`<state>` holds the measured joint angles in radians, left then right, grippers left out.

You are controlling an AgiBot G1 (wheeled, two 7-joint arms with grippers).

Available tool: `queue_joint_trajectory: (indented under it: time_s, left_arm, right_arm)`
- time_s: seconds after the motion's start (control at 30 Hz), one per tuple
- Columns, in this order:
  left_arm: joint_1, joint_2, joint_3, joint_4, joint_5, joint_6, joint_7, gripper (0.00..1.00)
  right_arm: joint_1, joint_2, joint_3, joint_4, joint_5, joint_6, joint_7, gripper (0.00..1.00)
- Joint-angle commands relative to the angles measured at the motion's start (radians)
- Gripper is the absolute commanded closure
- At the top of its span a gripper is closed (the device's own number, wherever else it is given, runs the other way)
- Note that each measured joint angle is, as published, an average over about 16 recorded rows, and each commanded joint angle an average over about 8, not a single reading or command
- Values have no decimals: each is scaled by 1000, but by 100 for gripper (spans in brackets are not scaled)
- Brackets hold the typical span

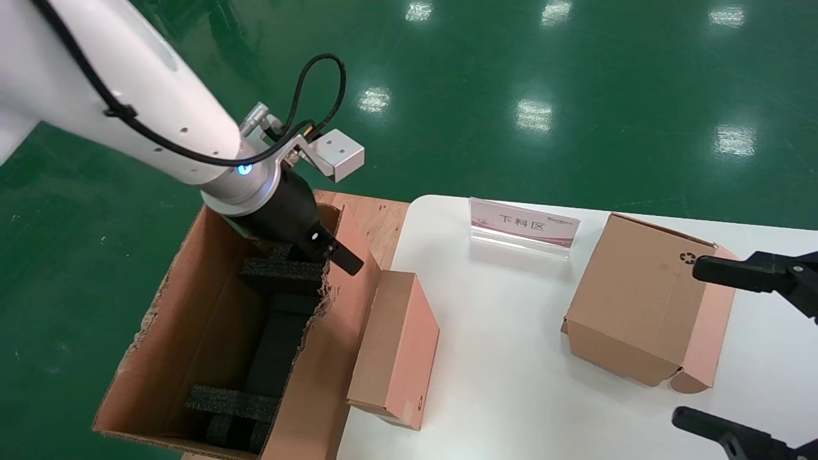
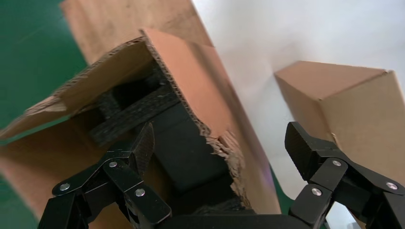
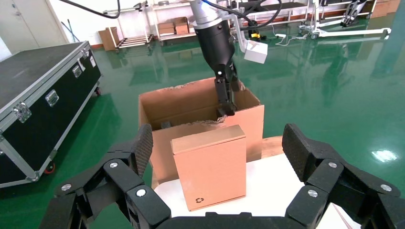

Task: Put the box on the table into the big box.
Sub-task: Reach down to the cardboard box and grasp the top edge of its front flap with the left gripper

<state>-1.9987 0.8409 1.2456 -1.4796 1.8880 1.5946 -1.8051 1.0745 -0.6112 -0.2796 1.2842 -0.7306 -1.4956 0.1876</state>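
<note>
Three cardboard boxes were counted in the head view. One slim box (image 1: 393, 348) was seen standing on its narrow side at the left edge of the white table (image 1: 511, 383), just beside the outer wall of the big box (image 1: 192, 332). The big box, a deep carton with ragged top edges, was placed on a wooden surface against the table, and two black foam inserts (image 1: 281, 275) were seen inside it, one near each end. One chunkier box with a recycling symbol (image 1: 645, 300) was set farther right on the table, well apart from the slim box.

Two tools were recorded. The left tool (image 1: 329, 249) was held over the far end of the big box, above its torn right wall, its fingers spread apart and nothing gripped. The right tool (image 3: 215, 143) was held at the table's right edge, beside the chunkier box, its fingers likewise apart and empty.

One clear sign stand with a red band (image 1: 524, 227) was noted near the table's far edge. The tabletop was smooth, with a rounded corner. A glossy green floor (image 1: 511, 96) reflecting ceiling lights was seen around it, and one black flight case (image 3: 38, 95) was seen in the room in the right wrist view.
</note>
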Motion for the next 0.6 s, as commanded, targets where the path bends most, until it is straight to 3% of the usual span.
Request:
queue_joint_trajectory:
  time_s: [0.03,0.3,0.6]
  left_arm:
    - [-19,17,27,0,10,5,-31,0]
    - [-34,42,43,0,-20,-2,-100,0]
    - [17,19,-29,0,-149,-63,-127,0]
  right_arm:
    - [0,0,0,0,0,0,0,0]
    - [0,0,0,0,0,0,0,0]
    - [0,0,0,0,0,0,0,0]
